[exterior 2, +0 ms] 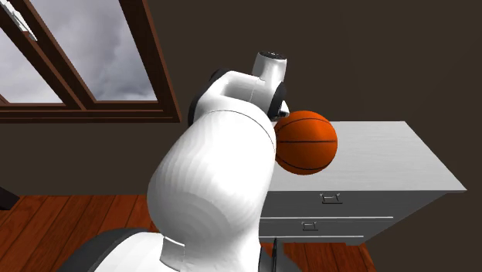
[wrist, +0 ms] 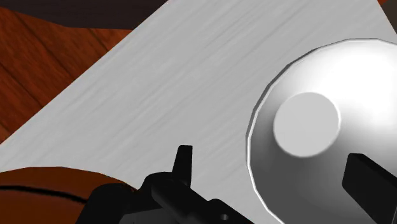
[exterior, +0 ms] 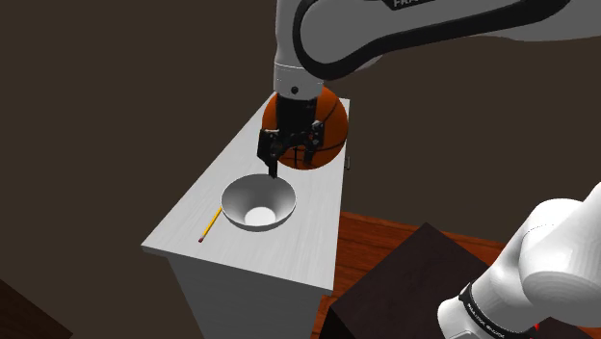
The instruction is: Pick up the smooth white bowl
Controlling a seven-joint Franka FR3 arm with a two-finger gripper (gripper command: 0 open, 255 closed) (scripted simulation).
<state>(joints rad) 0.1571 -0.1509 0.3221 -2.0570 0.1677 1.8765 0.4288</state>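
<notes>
Holds the gripper [exterior: 292,162] just above the white bowl [exterior: 257,204] at the middle of the dresser top [exterior: 308,241], between a pencil [exterior: 210,223] and the end-edge basketball [exterior: 332,125], with fingers [wrist: 184,159] spread astride its rim, apparently for a wall pinch.

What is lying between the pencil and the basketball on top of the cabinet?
The white bowl lies between the pencil and the basketball on the cabinet top. The shoulder view shows this.
</notes>
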